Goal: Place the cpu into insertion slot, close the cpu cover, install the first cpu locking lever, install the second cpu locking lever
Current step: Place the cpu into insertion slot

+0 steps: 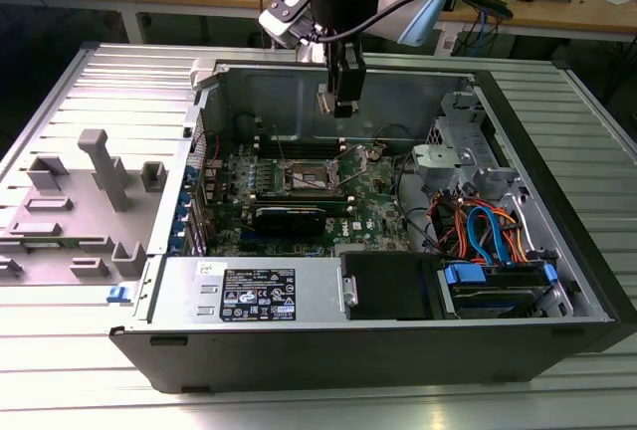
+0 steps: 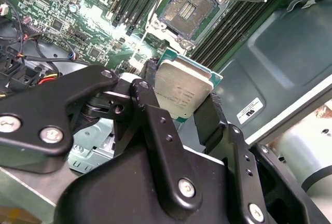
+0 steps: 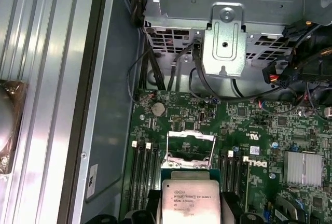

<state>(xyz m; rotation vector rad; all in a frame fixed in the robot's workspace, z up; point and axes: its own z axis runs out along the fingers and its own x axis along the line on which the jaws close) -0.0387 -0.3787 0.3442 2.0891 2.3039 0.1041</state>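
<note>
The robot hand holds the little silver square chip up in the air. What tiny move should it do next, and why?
Probably ease the black hand toward the dark square socket with the grey metal rim, keeping the small silver-topped square chip level. The hand grips the chip above the green board, and the socket lies open, seemingly not yet straight below it.

Strong white light falls from overhead in the exterior view: the ribbed silver aluminium table [image 1: 299,412] glares almost white along its near edge, while the open black steel computer case [image 1: 328,350] holds softer shade inside. In the second wrist view the small square cpu [image 2: 182,90] with its silver-grey metal top gleams pale, a burnt-out spot flares on the green circuit board [image 2: 93,37], and the black pincer [image 2: 179,105], close to the lens, looks soft, with dull highlights.
</note>
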